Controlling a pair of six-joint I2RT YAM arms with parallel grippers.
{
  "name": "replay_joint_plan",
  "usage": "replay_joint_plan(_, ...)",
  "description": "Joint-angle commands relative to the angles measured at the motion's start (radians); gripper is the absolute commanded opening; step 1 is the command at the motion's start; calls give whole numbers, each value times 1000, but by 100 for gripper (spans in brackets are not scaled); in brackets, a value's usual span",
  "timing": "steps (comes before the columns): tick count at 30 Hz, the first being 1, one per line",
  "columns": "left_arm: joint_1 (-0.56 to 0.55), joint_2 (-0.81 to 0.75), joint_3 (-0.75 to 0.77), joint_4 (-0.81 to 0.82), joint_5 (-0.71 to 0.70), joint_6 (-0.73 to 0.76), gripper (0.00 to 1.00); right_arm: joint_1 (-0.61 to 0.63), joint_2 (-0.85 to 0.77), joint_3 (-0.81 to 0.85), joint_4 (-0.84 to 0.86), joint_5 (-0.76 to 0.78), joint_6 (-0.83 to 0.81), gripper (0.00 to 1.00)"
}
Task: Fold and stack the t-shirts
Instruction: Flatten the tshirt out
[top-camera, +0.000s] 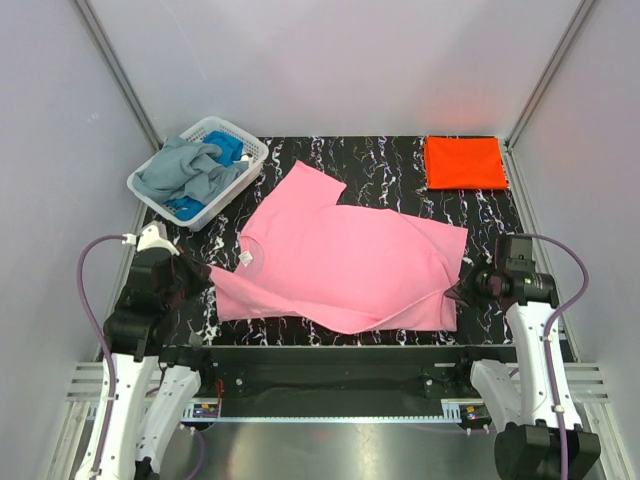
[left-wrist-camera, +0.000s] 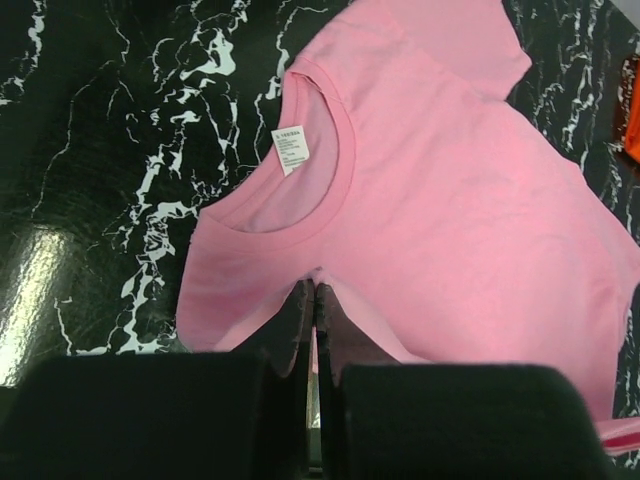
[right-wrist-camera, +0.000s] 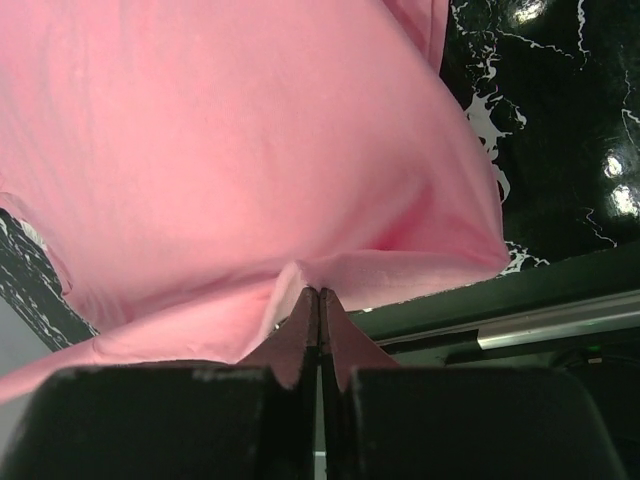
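**Both grippers pinch the pink shirt at opposite ends**

The pink t-shirt lies spread across the middle of the black marbled table, with its collar toward the left arm and its hem toward the right. One sleeve points to the far side. A white label shows inside the neckline.

The left gripper has its fingers pressed together on a fold of pink cloth just below the collar, at the shirt's near-left edge. The right gripper is likewise clamped on the cloth at the near-right corner. There the fabric is lifted off the table and drapes away from the fingertips.

The orange-red t-shirt sits folded in a flat rectangle at the far right corner, well apart from the pink one. At the far left a white lattice basket holds the crumpled grey-blue t-shirt and the blue t-shirt beneath it.
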Motion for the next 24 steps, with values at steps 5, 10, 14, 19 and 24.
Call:
replay_joint_plan(5, -2, 68, 66, 108, -125, 27, 0, -1, -11, 54, 71, -33, -4, 0)
replay_joint_plan(10, -2, 109, 119, 134, -129, 15, 0, -1, 62, 290, 91, 77, -21, 0)
replay_joint_plan(14, -2, 115, 214, 177, -125, 3, 0, -1, 140, 534, 96, 125, -104, 0)
replay_joint_plan(19, -2, 114, 490, 275, -103, -16, 0, 16, 176, 893, 72, 105, -213, 0)
replay_joint_plan(24, -2, 199, 802, 271, 19, -68, 0, 16, 122, 1059, 114, -86, -266, 0)
